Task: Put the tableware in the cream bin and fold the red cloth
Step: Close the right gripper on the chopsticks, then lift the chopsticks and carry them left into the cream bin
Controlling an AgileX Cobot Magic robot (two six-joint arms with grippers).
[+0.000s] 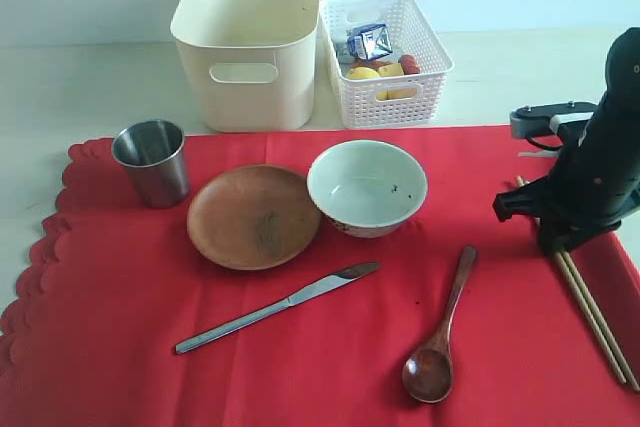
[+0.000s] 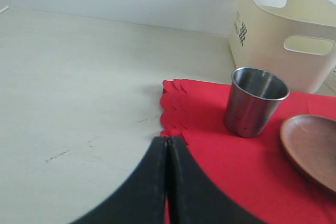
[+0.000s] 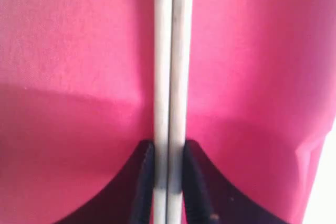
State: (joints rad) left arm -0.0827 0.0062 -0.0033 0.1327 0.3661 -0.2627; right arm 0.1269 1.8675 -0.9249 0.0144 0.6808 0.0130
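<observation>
Chopsticks (image 3: 170,66) flat on red cloth (image 1: 120,347) near its right edge, nipped side by side between closed fingers of right gripper (image 3: 169,153). Left gripper (image 2: 167,142) pressed fully together above bare table (image 2: 79,103) just beside cloth's scalloped edge. Cup (image 1: 152,160), plate (image 1: 253,215), bowl (image 1: 366,187), knife (image 1: 275,308) and spoon (image 1: 440,332) spread on cloth, all outside cream bin (image 1: 247,42) standing behind it on table.

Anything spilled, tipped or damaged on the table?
Nothing stands out. The cup and bowl stand upright; plate, knife and spoon lie flat on the red cloth. No spill shows. The chopsticks lie parallel between the fingers of the right hand.
</observation>
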